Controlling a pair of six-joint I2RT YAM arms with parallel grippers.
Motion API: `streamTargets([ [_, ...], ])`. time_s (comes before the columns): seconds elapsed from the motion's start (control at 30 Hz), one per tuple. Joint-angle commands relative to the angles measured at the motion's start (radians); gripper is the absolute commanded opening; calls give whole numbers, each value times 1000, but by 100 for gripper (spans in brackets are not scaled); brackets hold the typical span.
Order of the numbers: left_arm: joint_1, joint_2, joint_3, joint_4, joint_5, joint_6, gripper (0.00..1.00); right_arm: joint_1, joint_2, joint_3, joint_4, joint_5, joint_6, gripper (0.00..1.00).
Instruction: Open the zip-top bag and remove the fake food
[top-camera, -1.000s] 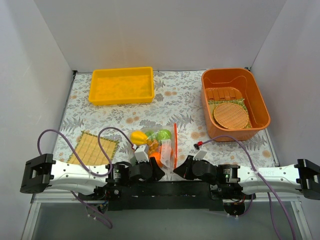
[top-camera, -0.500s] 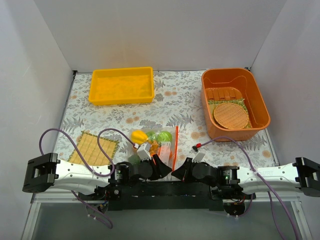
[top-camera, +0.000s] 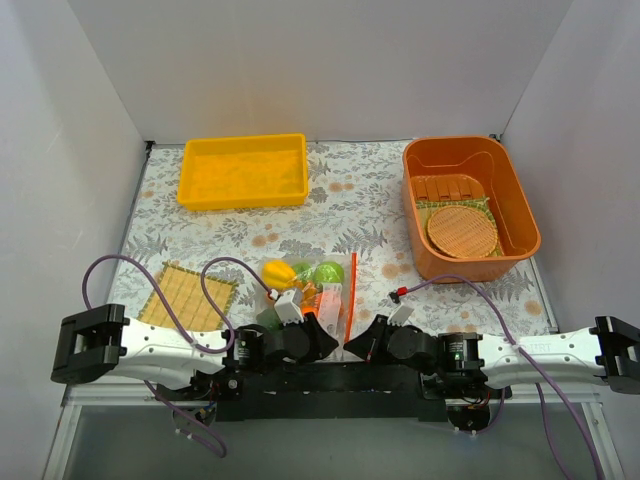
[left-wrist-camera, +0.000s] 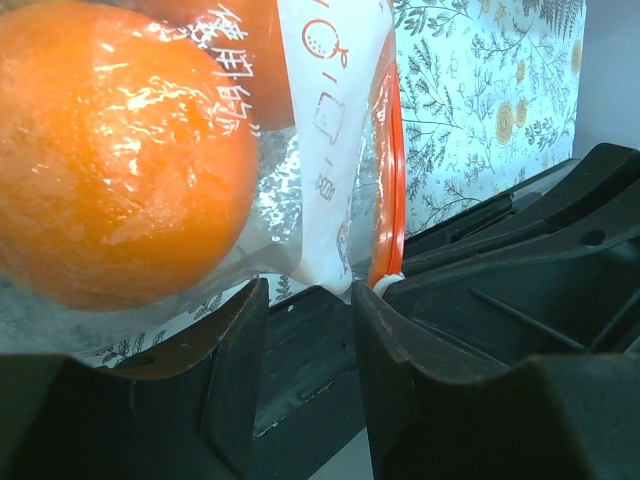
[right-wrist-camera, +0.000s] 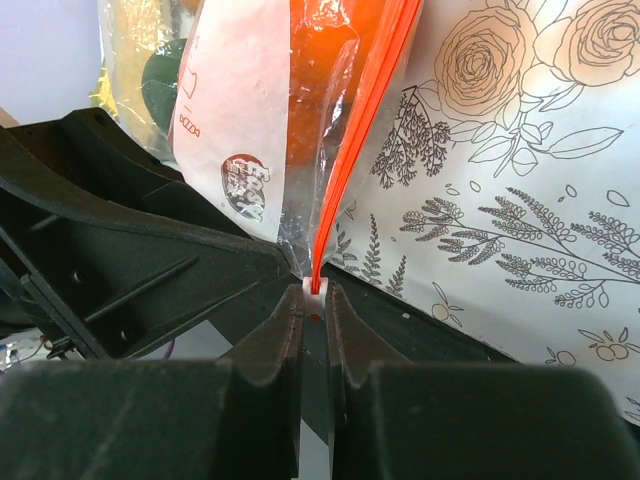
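Note:
The zip-top bag (top-camera: 330, 292) lies at the near table edge between my two grippers, its orange-red zip strip (top-camera: 350, 295) on its right side. It holds the fake food: a yellow piece (top-camera: 277, 272), a bright green ball (top-camera: 327, 271) and an orange ball (left-wrist-camera: 110, 160). My left gripper (left-wrist-camera: 308, 295) is open, and the bag's lower corner (left-wrist-camera: 335, 270) hangs just at its fingertips. My right gripper (right-wrist-camera: 314, 295) is shut on the white slider at the near end of the zip strip (right-wrist-camera: 360, 130). A dark green piece (right-wrist-camera: 160, 85) shows through the bag (right-wrist-camera: 240, 120).
A yellow tray (top-camera: 243, 200) stands at the back left. An orange tub (top-camera: 455, 142) at the back right holds wooden slats (top-camera: 450, 187) and a round woven disc (top-camera: 462, 231). A straw mat (top-camera: 185, 296) lies front left. White walls enclose the table.
The left gripper has closed in on the bag's near end: the left moved right to the bag's corner, the right stayed shut on the zip strip's end.

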Motion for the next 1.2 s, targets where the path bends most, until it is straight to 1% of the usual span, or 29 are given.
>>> streamTargets([
  [0.0,5,4,30,22,-40,-377,38,9,13,18,15,43,15,1],
  [0.23,33,22,15,83,-28,-343,38,7,13,18,11,41,20,1],
  [0.4,40,70,21,123,-3,-334,34,7,14,16,14,44,20,1],
  [0.53,39,117,39,114,21,-349,22,9,8,12,9,47,26,1],
  [0.57,39,122,41,111,23,-351,15,9,8,9,2,50,30,1],
  [0.7,40,137,62,111,29,-328,1,7,-7,-7,-1,61,38,1],
  [0.93,39,154,65,117,77,-285,0,7,-7,-8,-37,76,55,1],
  [1.17,37,123,29,122,109,-268,0,7,2,-10,-51,95,76,1],
])
